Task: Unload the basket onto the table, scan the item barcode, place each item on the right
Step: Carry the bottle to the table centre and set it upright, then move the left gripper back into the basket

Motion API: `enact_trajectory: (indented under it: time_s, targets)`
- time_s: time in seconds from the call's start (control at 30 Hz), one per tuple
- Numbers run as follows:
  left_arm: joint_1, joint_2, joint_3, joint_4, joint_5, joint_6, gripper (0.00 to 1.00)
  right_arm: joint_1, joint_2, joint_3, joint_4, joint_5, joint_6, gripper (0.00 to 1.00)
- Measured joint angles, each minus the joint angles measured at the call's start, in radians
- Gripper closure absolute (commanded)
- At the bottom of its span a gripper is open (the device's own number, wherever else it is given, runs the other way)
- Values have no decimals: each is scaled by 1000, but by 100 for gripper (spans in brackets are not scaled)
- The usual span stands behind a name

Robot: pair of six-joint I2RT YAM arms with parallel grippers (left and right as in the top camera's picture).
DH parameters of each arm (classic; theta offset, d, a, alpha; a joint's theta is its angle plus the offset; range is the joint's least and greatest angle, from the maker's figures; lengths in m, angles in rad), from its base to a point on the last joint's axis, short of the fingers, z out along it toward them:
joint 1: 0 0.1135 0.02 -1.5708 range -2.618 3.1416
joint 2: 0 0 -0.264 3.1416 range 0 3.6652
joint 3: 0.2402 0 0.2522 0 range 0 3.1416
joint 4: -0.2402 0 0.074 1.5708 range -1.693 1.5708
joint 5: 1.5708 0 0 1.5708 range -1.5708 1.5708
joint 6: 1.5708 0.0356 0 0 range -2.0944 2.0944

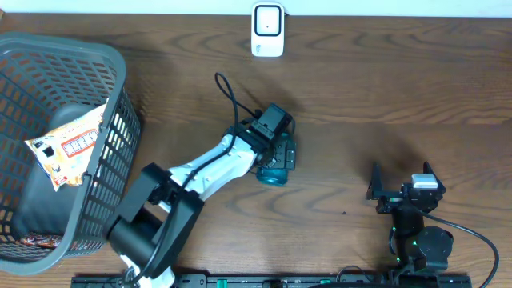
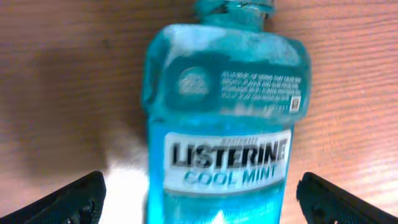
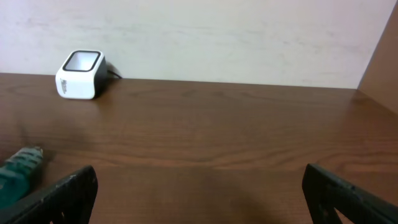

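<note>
teal plastic bottle (image 2: pixel 221 124), listerine cool mint, lies flat on the bench (image 1: pixel 384 96) label-up. it sits mid-bench, right under the left pincer (image 2: pixel 200 186), well short of the scanner (image 1: pixel 267 30) at the far edge.

left pincer is spread wide, a finger on each side of the bottle body. both are clear of it, so nothing is gripped. right pincer (image 3: pixel 199 177) is also wide and empty, parked apart on the right and facing the scanner.

our read on handling:
- looks full of liquid, so we expect it heavy for its size, with the weight shifting as it tilts
- walls are stiff enough to squeeze and not fragile
- glossy plastic plus a slick label (image 2: pixel 227 158), so we expect slip in a light grip
- the body is wide, so it needs close to the full spread

where we'd hold it: across the two narrow sides at mid-body, level with the label and near the centre of mass. we'd avoid the neck (image 2: pixel 233 9), which is too small and would let the bottle swing.

we can't make out a barcode on the upward face. it's likely on the back, so the grip should leave that side free to face the scanner.
</note>
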Motion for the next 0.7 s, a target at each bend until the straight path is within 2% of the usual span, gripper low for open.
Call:
enact_trajectory:
  time_s: [0.4,0.7]
  targets:
    - [66,-397,11,-233,-143,18,2,0,0,0,0,0,0,1]
    - [230,-662,13,-357,-183,18,2,0,0,0,0,0,0,1]
